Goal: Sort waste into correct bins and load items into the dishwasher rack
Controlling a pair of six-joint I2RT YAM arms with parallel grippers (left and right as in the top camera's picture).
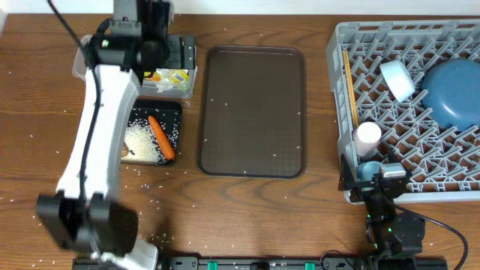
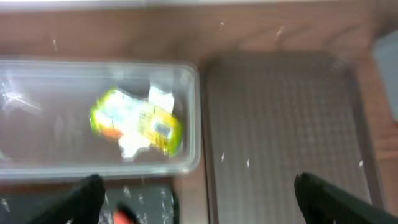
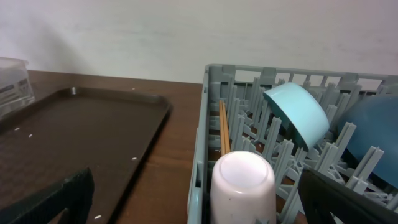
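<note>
Left of the brown rectangular serving tray (image 1: 251, 112), a yellow-green foil wrapper (image 2: 137, 121) is contained in a clear plastic tub (image 2: 194, 124) under the spread left gripper (image 2: 199, 183); the right gripper (image 3: 196, 177) is seen spread to that tray's right.

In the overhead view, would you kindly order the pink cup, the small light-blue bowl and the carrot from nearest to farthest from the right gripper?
From the right gripper:
1. The pink cup, in the rack just beyond the gripper.
2. The small light-blue bowl, deeper in the rack.
3. The carrot, in the black tray far across the table.
</note>
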